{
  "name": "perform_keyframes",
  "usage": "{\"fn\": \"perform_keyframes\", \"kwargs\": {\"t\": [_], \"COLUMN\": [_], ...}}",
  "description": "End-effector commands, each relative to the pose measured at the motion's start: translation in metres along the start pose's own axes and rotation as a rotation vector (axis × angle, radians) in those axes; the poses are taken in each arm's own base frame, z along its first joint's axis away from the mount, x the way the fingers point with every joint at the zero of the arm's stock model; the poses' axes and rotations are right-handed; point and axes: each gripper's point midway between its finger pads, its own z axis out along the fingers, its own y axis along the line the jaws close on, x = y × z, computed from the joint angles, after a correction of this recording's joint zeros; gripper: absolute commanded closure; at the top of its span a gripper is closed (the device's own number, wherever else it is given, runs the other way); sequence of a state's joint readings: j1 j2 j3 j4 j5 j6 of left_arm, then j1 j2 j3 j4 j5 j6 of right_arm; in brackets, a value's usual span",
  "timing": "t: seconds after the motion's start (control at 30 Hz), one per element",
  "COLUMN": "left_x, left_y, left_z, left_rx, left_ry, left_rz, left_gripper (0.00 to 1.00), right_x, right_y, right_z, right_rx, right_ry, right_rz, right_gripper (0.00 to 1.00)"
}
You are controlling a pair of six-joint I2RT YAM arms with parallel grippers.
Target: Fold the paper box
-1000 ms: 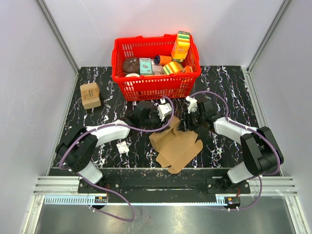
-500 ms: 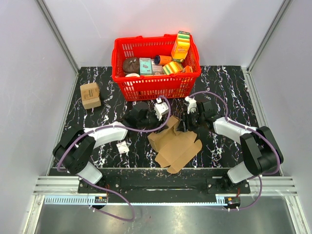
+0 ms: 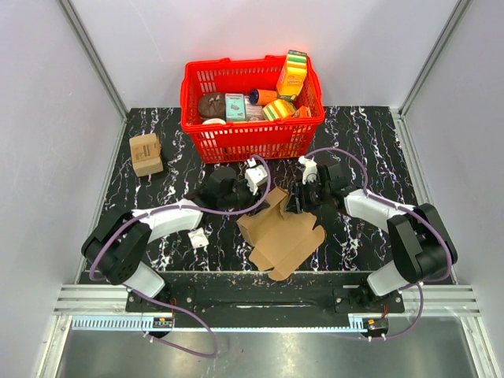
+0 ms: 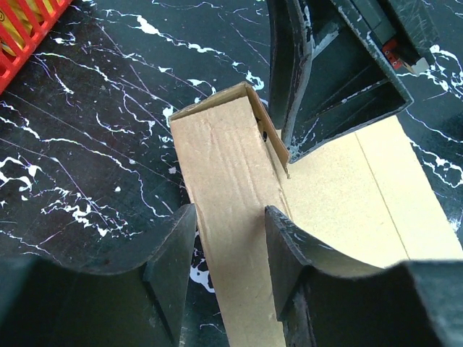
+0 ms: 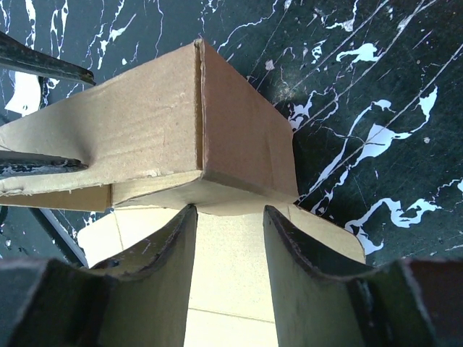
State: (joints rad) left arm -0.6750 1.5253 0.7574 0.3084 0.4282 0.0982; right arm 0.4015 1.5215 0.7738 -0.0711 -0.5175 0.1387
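The paper box (image 3: 282, 239) is a plain brown cardboard sheet, partly folded, lying on the black marbled table between the two arms. One narrow flap (image 4: 224, 166) stands up from it. My left gripper (image 4: 230, 217) is open astride that flap, with a strip of table showing beside its left finger. My right gripper (image 5: 230, 213) is open over the flat panel, its tips at the foot of the raised corner (image 5: 217, 137), with nothing between them. In the top view the left gripper (image 3: 266, 193) and right gripper (image 3: 297, 203) meet at the box's far edge.
A red basket (image 3: 252, 135) full of colourful packages stands just behind the grippers; its corner (image 4: 25, 22) shows in the left wrist view. A small tan printed box (image 3: 146, 153) sits at the far left. A small white object (image 3: 197, 238) lies near the left arm.
The left gripper's jaws have widened around the flap and the left wrist has drawn back a little to the left. The box shifted slightly left. The right arm has held still.
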Motion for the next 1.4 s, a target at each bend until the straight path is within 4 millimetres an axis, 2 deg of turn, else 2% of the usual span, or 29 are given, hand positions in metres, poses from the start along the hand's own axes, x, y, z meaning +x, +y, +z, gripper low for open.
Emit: {"fn": "perform_keyframes", "kwargs": {"t": [0.0, 0.3, 0.67, 1.37], "left_x": [-0.018, -0.018, -0.015, -0.013], "left_y": [0.006, 0.008, 0.009, 0.013], "left_z": [-0.007, -0.009, -0.007, -0.007], "left_rx": [-0.035, -0.041, -0.034, -0.027], "left_ry": [-0.069, -0.077, -0.069, -0.07], "left_rz": [0.014, 0.01, 0.003, -0.02], "left_gripper": [0.52, 0.52, 0.52, 0.52], "right_x": [-0.012, -0.019, -0.033, -0.037], "right_y": [0.007, 0.002, 0.003, 0.009], "right_z": [0.004, 0.005, 0.009, 0.023], "right_rx": [-0.025, 0.0, -0.017, -0.103], "right_ry": [-0.029, -0.023, -0.016, -0.033], "right_rz": [-0.04, -0.07, -0.132, -0.172], "right_gripper": [0.52, 0.44, 0.43, 0.43]}}
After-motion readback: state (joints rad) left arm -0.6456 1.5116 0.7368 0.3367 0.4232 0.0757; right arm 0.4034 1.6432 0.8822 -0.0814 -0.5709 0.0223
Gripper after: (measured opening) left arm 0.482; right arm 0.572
